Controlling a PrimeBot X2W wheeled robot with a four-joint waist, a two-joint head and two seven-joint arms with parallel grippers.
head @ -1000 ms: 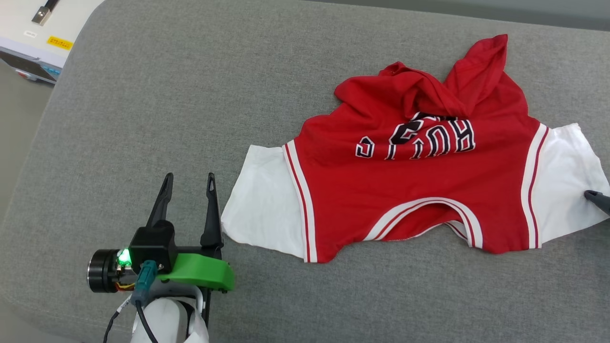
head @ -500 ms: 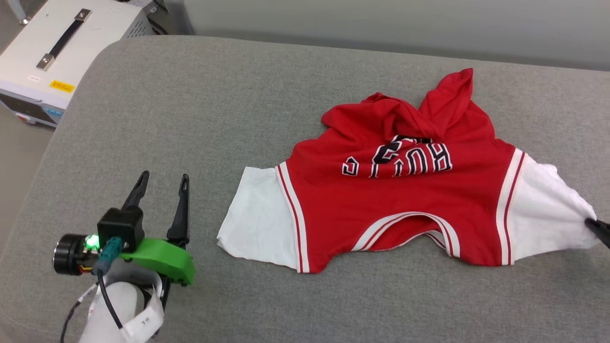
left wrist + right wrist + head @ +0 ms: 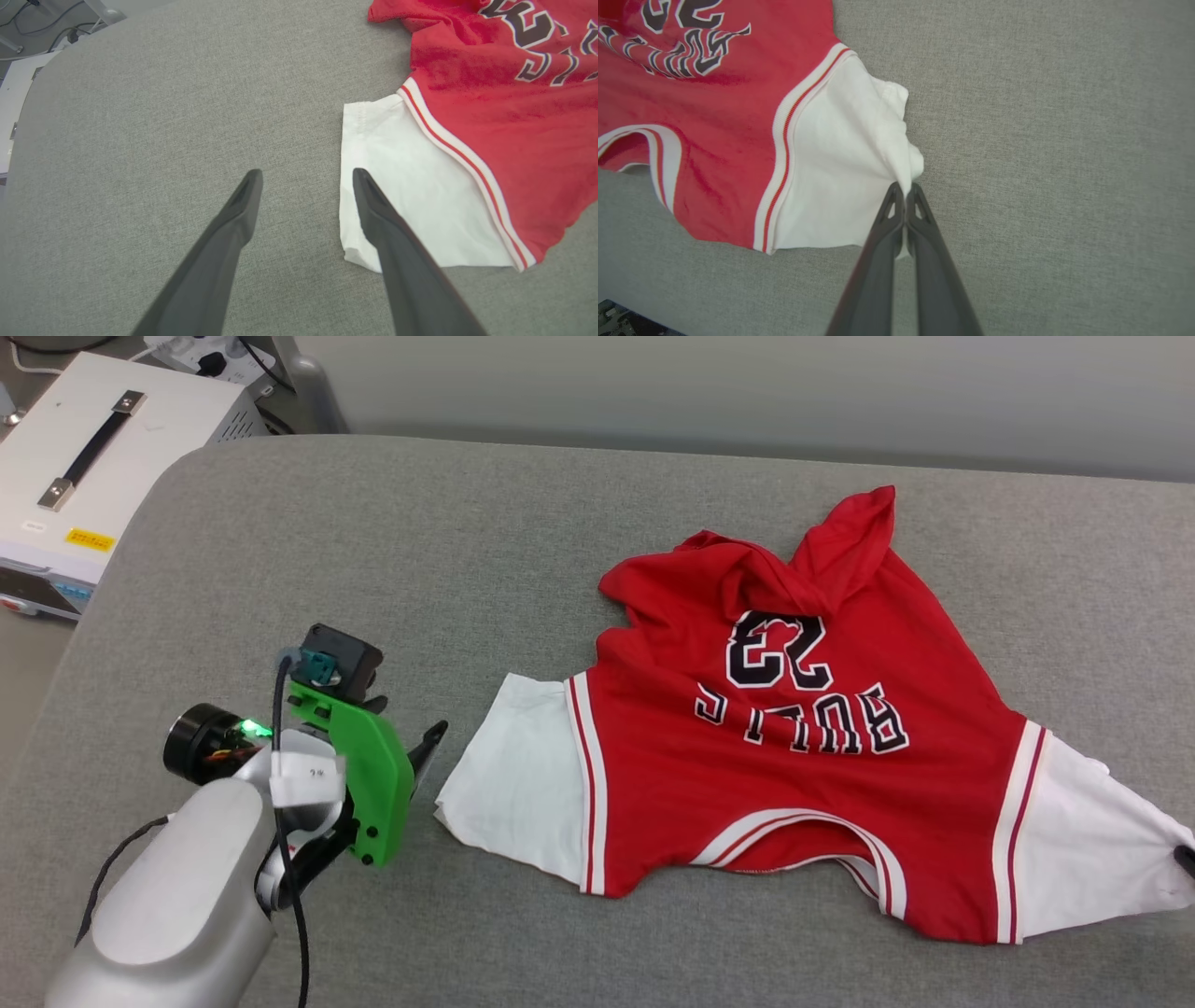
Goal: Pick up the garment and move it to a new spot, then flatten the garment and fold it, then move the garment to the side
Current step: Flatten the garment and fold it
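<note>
The garment (image 3: 794, 784) lies spread on the grey cushion (image 3: 373, 569), right of centre in the head view. Its print side is up, "BULLS 23" reading upside down from here, with the neckline toward the robot and the red hem rumpled into a peak at the far side. The white sleeves reach out to either side. Over on the right, the right sleeve (image 3: 1083, 859) is drawn out to a taut point, and there's the right gripper (image 3: 904, 186) at that tip. Its two dark fingers are pressed tight together, with a pinch of the sleeve's edge between them, the fabric puckering toward the grip. On the other side, the pale left forearm comes in from the lower left, its wrist rolled so the green bracket stands on edge. The left gripper (image 3: 307, 172) is spread wide with nothing in it, pointing down at the cushion right by the left sleeve (image 3: 509, 775). One finger crosses that sleeve's outer edge in the wrist view, the other is over bare cushion. Whether the tips touch down, I can't tell. Off the cushion's far left corner sits a white case (image 3: 84, 457) with a black handle.
</note>
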